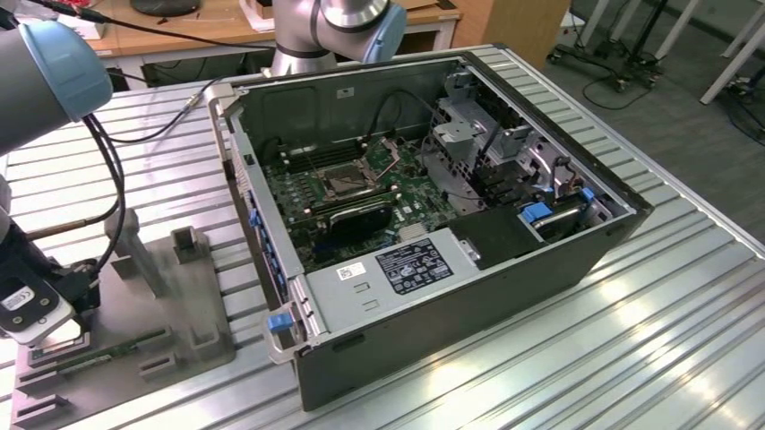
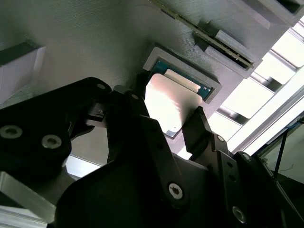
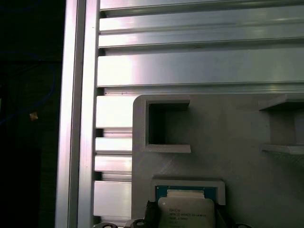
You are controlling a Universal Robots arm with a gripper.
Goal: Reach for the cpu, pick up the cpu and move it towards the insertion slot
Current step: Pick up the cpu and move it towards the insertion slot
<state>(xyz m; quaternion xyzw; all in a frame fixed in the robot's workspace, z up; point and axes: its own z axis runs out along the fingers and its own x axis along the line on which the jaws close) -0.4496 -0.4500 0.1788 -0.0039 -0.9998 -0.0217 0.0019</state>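
The cpu (image 2: 172, 97), a thin square chip with a pale silvery top, lies in a shallow square nest of the gray fixture plate (image 2: 95, 42). In the first wrist view the cpu (image 3: 186, 209) rests flat in that nest. My gripper (image 2: 166, 108) straddles it, with the black fingers (image 2: 197, 126) pressed against two opposite edges of the chip. In the exterior view the gripper (image 1: 42, 333) is low over the fixture plate (image 1: 179, 313) at the lower left. The insertion slot (image 1: 347, 184), a dark square socket with a metal frame, sits on the motherboard inside the open computer case (image 1: 478, 296), far from the gripper.
A long green memory stick (image 1: 106, 349) lies in the fixture beside the gripper. Upright gray blocks (image 1: 185, 244) stand on the plate. The case walls rise around the motherboard, with cables and drive cages (image 1: 478, 134) at the exterior view's right. The ribbed metal table (image 1: 597, 358) carries everything.
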